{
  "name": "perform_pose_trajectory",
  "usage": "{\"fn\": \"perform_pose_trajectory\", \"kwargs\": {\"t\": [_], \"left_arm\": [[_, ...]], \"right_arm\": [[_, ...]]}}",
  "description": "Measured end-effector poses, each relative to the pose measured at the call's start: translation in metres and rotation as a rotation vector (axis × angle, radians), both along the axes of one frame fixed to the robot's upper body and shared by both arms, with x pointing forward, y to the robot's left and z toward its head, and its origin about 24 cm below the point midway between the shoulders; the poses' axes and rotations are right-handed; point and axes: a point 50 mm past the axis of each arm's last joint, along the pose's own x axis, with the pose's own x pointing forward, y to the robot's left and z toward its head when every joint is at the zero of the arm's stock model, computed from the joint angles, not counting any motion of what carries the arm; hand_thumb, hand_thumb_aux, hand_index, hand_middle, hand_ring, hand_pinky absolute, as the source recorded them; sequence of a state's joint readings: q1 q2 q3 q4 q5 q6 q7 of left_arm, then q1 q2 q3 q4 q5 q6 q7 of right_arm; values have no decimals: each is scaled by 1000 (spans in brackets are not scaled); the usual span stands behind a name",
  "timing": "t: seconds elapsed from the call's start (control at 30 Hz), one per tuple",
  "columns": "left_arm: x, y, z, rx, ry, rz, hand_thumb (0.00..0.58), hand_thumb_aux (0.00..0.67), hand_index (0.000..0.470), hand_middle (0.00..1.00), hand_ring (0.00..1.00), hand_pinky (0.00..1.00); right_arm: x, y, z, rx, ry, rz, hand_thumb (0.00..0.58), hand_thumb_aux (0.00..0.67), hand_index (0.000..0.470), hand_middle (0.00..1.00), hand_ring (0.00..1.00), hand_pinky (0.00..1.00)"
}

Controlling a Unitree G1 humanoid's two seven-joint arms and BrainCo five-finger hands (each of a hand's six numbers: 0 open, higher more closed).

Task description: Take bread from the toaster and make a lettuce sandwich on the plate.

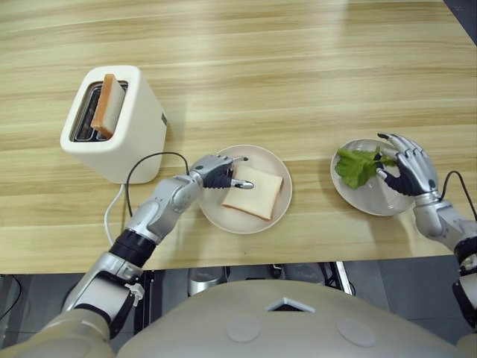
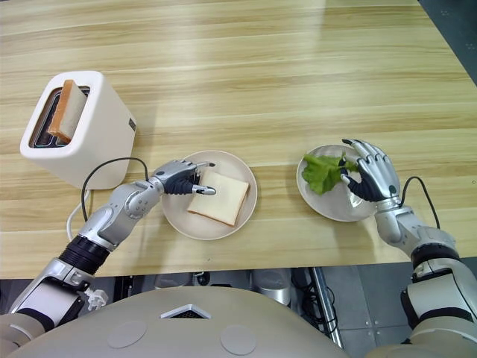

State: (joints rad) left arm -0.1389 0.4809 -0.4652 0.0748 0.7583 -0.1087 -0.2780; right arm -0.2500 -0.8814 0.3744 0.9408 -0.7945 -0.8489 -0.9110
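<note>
Left eye view puts the lettuce (image 1: 356,165) just left of the right hand (image 1: 410,170) – that is the relation the next move turns on. The leaf lies in a pale dish (image 1: 373,203) at the right of the desk (image 1: 298,74), its length running left from the fingertips toward the dish's left rim. The right hand hangs over the dish's right half, open, fingers spread, tips at the leaf's right edge and not yet closed on it. It is much the nearer hand to the leaf.

Left of the dish, and apart from it, sits the plate (image 1: 220,216) with one slice (image 1: 257,192) lying flat on it – so the leaf's way would be leftward across the gap. The left hand (image 1: 212,173) rests over the plate's left rim, open, fingers to either side of the slice's left corner, gripping nothing by my reading.

Far left stands the toaster (image 1: 123,127), with the bread (image 1: 109,104) upright in one slot, well apart from both hands. The left hand is the nearer to it.
</note>
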Motion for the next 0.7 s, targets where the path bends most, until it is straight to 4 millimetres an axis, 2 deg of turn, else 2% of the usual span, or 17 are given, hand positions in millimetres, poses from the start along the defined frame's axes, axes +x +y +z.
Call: {"fn": "perform_pose_trajectory", "kwargs": {"t": [0.13, 0.27, 0.33, 0.47, 0.7], "left_arm": [[7, 11, 20, 52, -130, 55, 0, 0, 0, 0, 0, 0], [19, 31, 56, 81, -342, 185, 0, 0, 0, 0, 0, 0], [21, 36, 66, 63, -395, 218, 0, 0, 0, 0, 0, 0], [28, 41, 84, 21, -479, 258, 0, 0, 0, 0, 0, 0], [30, 48, 113, -87, -598, 321, 0, 0, 0, 0, 0, 0]], "right_arm": [[10, 13, 21, 42, -93, 75, 580, 670, 460, 1000, 1000, 1000], [18, 33, 43, 73, -160, 173, 580, 670, 460, 1000, 1000, 1000], [20, 41, 48, 87, -171, 206, 580, 670, 460, 1000, 1000, 1000], [25, 77, 57, 159, -191, 333, 580, 670, 460, 1000, 1000, 1000], [33, 127, 63, 266, -170, 486, 580, 670, 460, 1000, 1000, 1000]]}}
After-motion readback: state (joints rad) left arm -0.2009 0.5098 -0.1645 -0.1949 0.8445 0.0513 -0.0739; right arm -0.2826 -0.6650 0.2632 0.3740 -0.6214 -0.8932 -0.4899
